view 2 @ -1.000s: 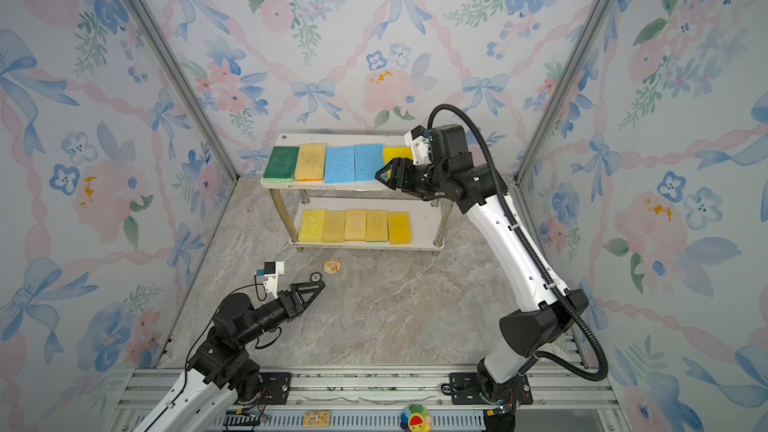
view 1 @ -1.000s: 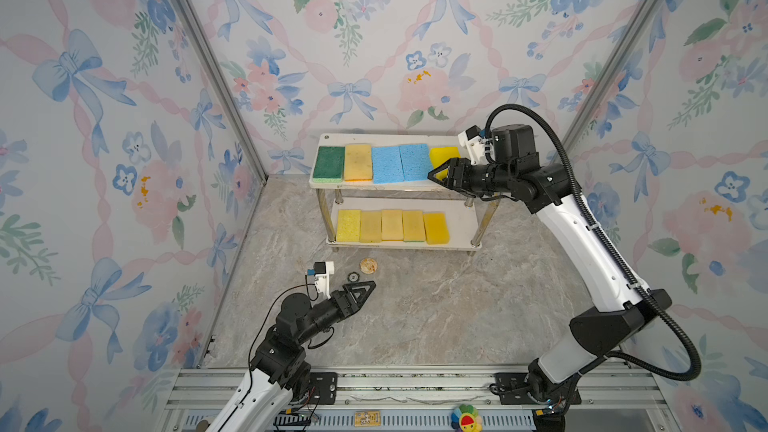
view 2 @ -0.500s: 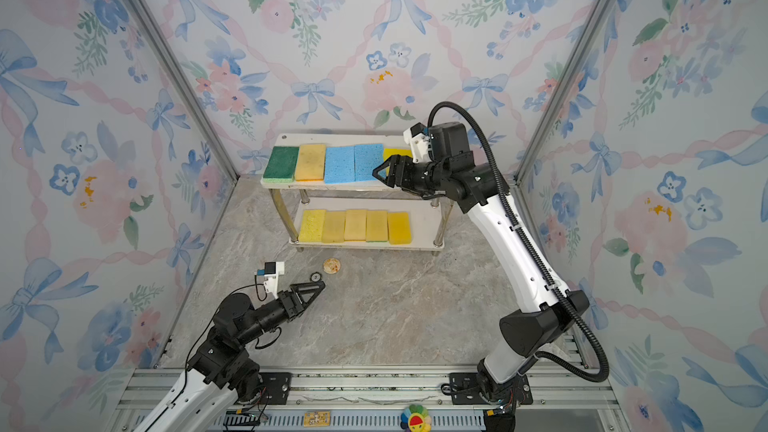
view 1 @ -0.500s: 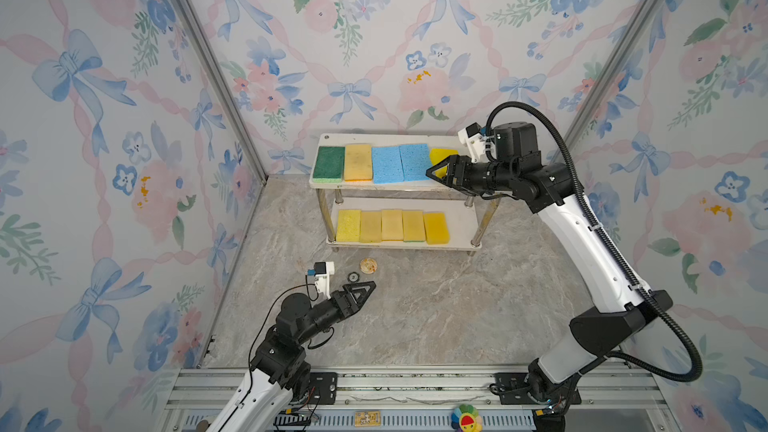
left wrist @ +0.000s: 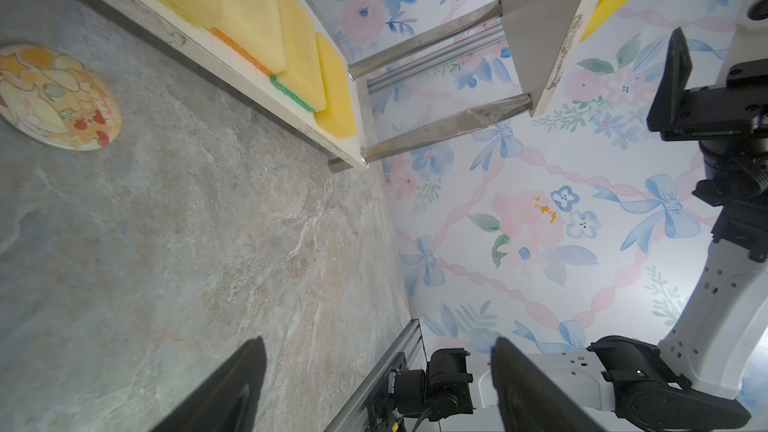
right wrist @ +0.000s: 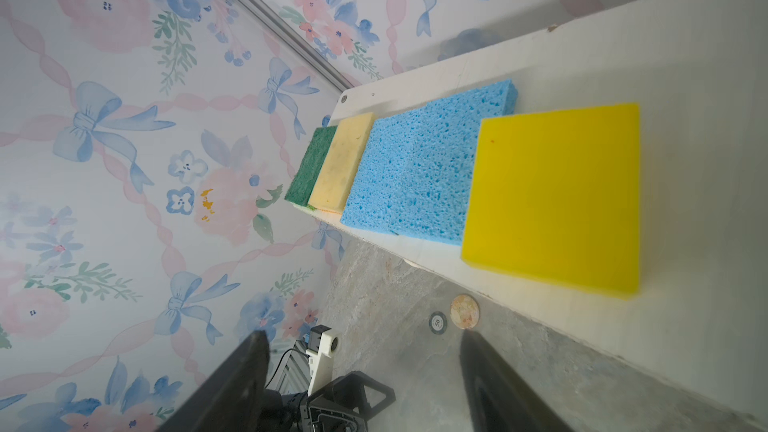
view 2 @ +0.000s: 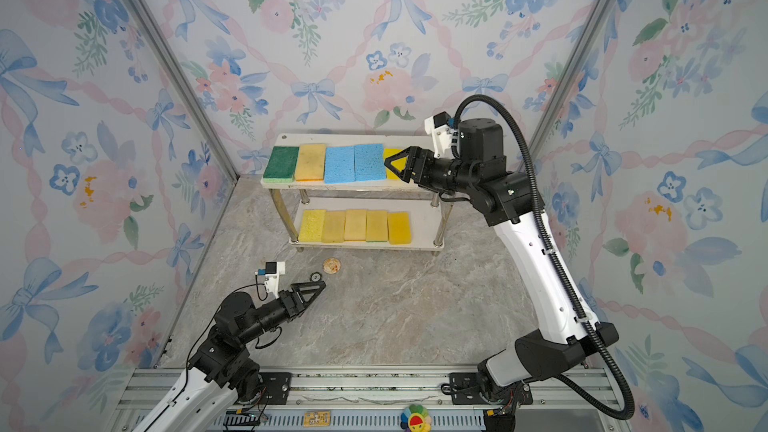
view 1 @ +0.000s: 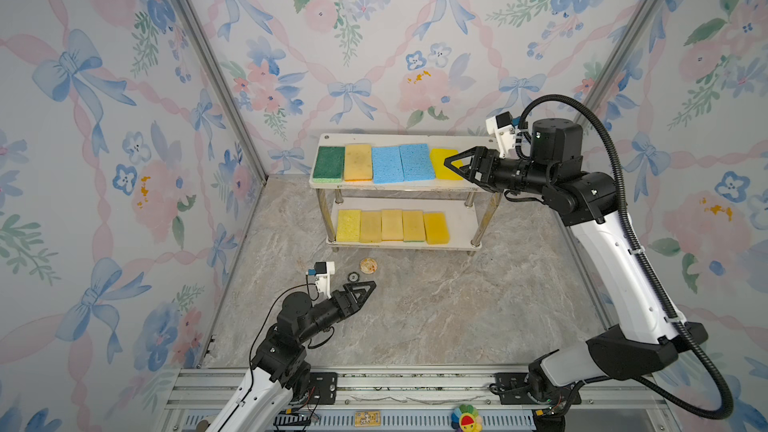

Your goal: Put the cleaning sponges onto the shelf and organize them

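Observation:
The shelf [view 1: 471, 144] stands against the back wall in both top views. Its upper board carries a green sponge [view 1: 328, 164], a pale yellow sponge [view 1: 358, 162], two blue sponges [view 1: 401, 163] and a bright yellow sponge [view 1: 437, 160]. Several yellow sponges [view 1: 392, 225] line the lower board. My right gripper [view 1: 448, 164] hovers open over the bright yellow sponge [right wrist: 552, 197], which lies flat, clear of the fingers. My left gripper [view 1: 372, 284] is open and empty, low over the floor in front of the shelf.
A patterned round disc [view 1: 368, 265] and a small dark disc [view 1: 353, 276] lie on the marble floor just beyond the left gripper. Flowered walls close in on three sides. A metal rail [view 1: 395, 384] runs along the front.
The right gripper's jaws have spread wider above the bright yellow sponge, which stays flat on the upper board. The left arm has not moved.

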Tool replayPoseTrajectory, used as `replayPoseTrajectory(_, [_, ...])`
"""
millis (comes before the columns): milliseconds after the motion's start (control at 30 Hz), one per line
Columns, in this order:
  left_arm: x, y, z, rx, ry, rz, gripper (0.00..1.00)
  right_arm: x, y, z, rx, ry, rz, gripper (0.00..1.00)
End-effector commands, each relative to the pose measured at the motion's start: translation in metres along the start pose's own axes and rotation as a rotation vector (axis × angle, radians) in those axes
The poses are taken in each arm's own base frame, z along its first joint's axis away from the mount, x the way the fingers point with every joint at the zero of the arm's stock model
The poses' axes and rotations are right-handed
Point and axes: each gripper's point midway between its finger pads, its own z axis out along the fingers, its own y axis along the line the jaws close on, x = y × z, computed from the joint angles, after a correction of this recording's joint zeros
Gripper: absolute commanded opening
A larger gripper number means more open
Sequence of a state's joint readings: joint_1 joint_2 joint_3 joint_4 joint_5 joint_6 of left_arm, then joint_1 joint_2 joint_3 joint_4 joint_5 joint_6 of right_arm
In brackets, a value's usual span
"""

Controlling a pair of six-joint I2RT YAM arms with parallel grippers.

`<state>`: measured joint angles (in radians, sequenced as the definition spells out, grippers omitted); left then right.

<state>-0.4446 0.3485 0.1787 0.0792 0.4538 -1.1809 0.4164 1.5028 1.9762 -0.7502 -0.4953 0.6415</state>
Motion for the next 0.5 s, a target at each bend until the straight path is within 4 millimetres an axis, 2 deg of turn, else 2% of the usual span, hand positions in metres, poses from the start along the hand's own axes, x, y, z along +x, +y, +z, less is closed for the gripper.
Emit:
replayPoseTrajectory(0, [0.001,0.000,0.000,0.004,0.006,0.020,0.86,0.001,-0.003,0.018,-0.031,0.037,0.036,0.75])
replayPoseTrajectory(167, [0.001,0.001,-0.001,0.003,0.005,0.018,0.86,0.008,-0.015,0.036,-0.015,0.071,0.052,0.75])
replayPoseTrajectory(467, [0.002,0.005,-0.001,-0.004,0.006,0.012,0.86,0.008,-0.038,0.050,0.028,0.079,0.064,0.75])
